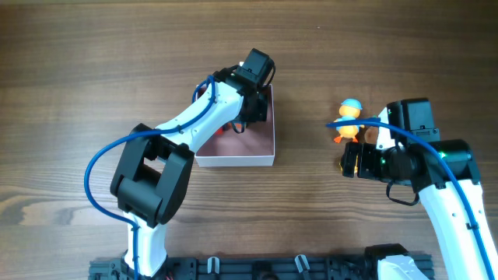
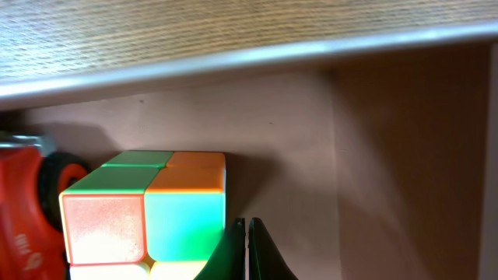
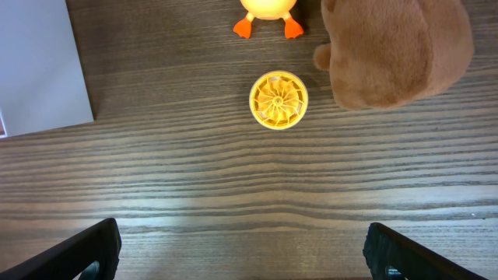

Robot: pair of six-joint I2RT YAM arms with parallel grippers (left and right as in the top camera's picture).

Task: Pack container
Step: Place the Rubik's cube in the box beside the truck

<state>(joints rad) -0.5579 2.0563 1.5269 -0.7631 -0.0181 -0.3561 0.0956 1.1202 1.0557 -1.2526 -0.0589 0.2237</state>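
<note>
The container (image 1: 233, 160) is a square white box with a dusty-pink inside, left of the table's middle. My left gripper (image 1: 250, 109) reaches down into it. In the left wrist view its fingers (image 2: 246, 250) are shut on nothing, right beside a multicoloured cube (image 2: 148, 214) by the pink wall (image 2: 311, 117). A red toy car (image 2: 27, 210) lies left of the cube. My right gripper (image 1: 348, 161) is open and empty over bare wood (image 3: 245, 257). Ahead of it lie a small yellow ridged disc (image 3: 278, 99), an orange duck (image 1: 349, 120) with a blue cap, and a brown plush toy (image 3: 397, 47).
The container's white outer wall (image 3: 39, 62) shows at the left of the right wrist view. The left arm's white links and blue cable (image 1: 101, 167) cross the table left of the box. A black rail (image 1: 257, 268) runs along the front edge.
</note>
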